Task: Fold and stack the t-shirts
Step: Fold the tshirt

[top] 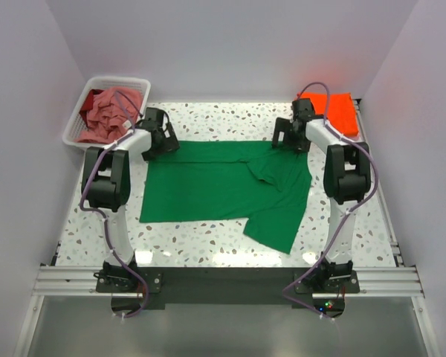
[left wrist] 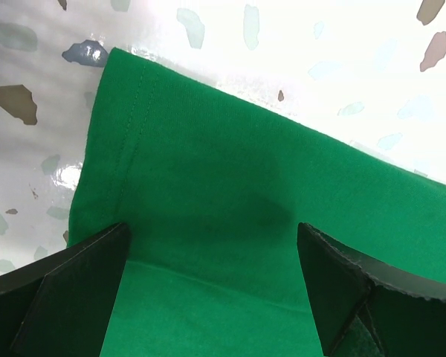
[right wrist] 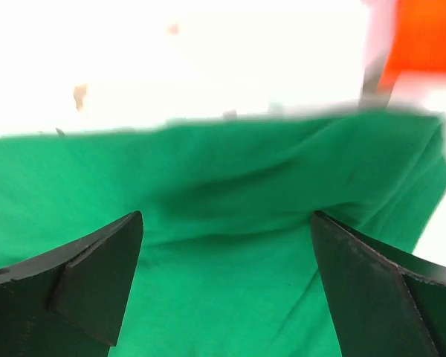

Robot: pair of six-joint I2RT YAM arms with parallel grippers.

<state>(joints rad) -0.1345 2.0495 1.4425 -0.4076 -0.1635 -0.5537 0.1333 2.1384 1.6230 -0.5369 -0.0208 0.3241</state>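
The white speckled surface (top: 208, 242) carries everything here. Spread across its middle is the bright green t-shirt (top: 208, 182), the largest of the garments. Its left part lies flat and fairly smooth, while its right part is rumpled, with cloth doubled over itself and one flap reaching toward the near right. At the far left corner of the surface stands a white slatted basket (top: 76, 123), and a dusty pink t-shirt (top: 108, 111) is bunched up inside it, filling most of it. At the far right corner the bright orange t-shirt (top: 334, 111) lies as a neat folded block, well apart from the basket and just beyond the green shirt's far right end. The left gripper (top: 166, 143) sits over the green shirt's far left corner. In its wrist view a stitched hem and the cloth's corner lie below the fingers, which stand wide apart with nothing between them. The right gripper (top: 286, 141) is over the shirt's far right edge, near the orange block. It too is spread wide, with wrinkled green cloth beneath it and no hold on anything.
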